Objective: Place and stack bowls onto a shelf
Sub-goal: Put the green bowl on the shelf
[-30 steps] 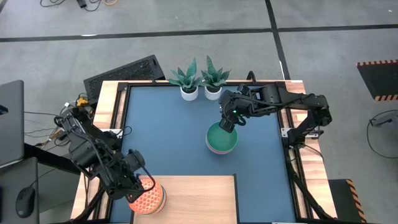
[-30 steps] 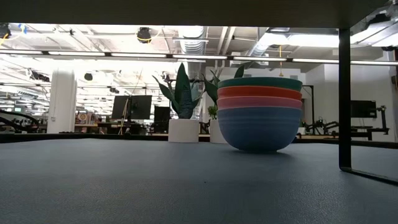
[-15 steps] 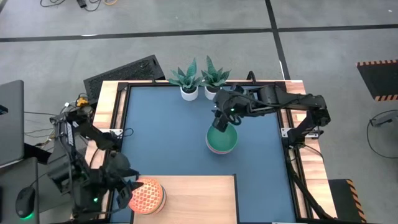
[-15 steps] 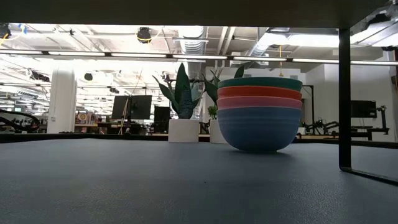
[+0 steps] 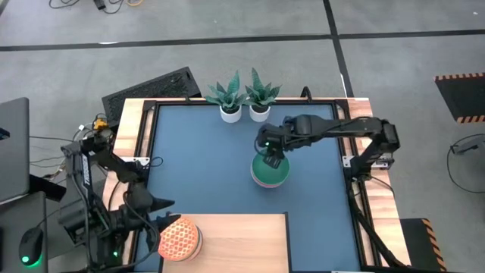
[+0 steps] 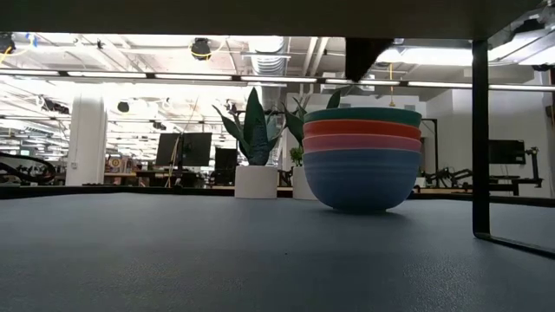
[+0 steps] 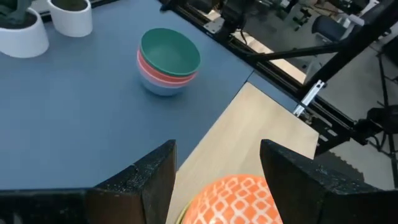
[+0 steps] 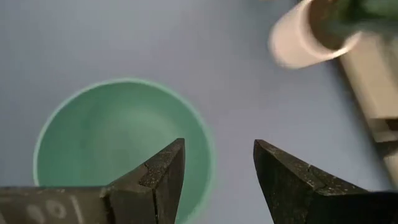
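The stack of plain bowls point(image 5: 270, 171), green on top over red, pink and light blue, sits on the blue counter point(image 5: 197, 167) right of centre, just near the two plant pots point(image 5: 244, 112). The right gripper point(image 5: 273, 157) hangs directly above the stack's far rim, jaws half open and empty, so it is by far the nearer arm. The bowls are round, with no long axis to match. The left gripper point(image 7: 214, 180), jaws also half open, hovers by the patterned orange bowl point(image 5: 179, 238) on the shelf point(image 5: 242, 243), at the near left.

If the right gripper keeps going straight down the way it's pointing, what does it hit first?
Most likely the rim of the green bowl, top of the stack. The open right gripper straddles that rim; its height above is unclear.
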### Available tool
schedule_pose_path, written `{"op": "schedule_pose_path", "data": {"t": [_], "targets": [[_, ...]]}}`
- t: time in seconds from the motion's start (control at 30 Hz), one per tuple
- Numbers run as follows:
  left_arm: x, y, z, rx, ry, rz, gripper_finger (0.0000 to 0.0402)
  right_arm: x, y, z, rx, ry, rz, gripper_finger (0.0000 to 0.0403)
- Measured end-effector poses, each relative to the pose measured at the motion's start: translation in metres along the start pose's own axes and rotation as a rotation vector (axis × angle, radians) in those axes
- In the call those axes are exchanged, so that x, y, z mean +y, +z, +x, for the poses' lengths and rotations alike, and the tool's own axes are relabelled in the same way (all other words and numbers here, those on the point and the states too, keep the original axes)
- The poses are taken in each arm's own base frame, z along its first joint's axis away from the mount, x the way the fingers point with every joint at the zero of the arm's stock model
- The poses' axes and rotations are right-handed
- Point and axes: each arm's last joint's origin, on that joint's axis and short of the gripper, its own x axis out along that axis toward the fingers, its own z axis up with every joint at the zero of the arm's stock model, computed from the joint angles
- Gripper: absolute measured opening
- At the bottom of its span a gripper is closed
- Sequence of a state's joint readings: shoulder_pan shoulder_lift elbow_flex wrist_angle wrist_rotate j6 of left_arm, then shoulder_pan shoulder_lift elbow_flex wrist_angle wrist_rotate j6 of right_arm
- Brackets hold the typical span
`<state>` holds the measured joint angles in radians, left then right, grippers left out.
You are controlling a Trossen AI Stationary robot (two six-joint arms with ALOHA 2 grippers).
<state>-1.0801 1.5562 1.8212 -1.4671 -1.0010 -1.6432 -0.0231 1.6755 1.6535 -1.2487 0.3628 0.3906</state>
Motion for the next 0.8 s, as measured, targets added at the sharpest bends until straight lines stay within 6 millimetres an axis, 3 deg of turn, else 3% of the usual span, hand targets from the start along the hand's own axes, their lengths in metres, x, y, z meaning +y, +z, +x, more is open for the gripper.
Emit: {"op": "schedule_pose_path", "data": {"t": [0.23, 0.43, 0.6, 0.8], "targets": [[0.000, 0.001, 0.001, -0.044, -0.007, -0.009, 0.0215, -0.030, -0.027, 0.058, 0.005, 0.070, 0.113, 0.0216], [0.006, 0.012, -0.005, -0.095, -0.029, -0.041, 0.0215, -0.043, -0.039, 0.081, 0.080, 0.094, 0.100, 0.0216], [0.007, 0.016, -0.007, -0.152, -0.037, -0.050, 0.0215, -0.038, -0.039, 0.078, 0.057, 0.112, 0.084, 0.0216], [0.007, 0.019, -0.007, -0.243, -0.034, 0.007, 0.0215, -0.044, -0.025, 0.041, -0.170, 0.164, 0.141, 0.0216]]}}
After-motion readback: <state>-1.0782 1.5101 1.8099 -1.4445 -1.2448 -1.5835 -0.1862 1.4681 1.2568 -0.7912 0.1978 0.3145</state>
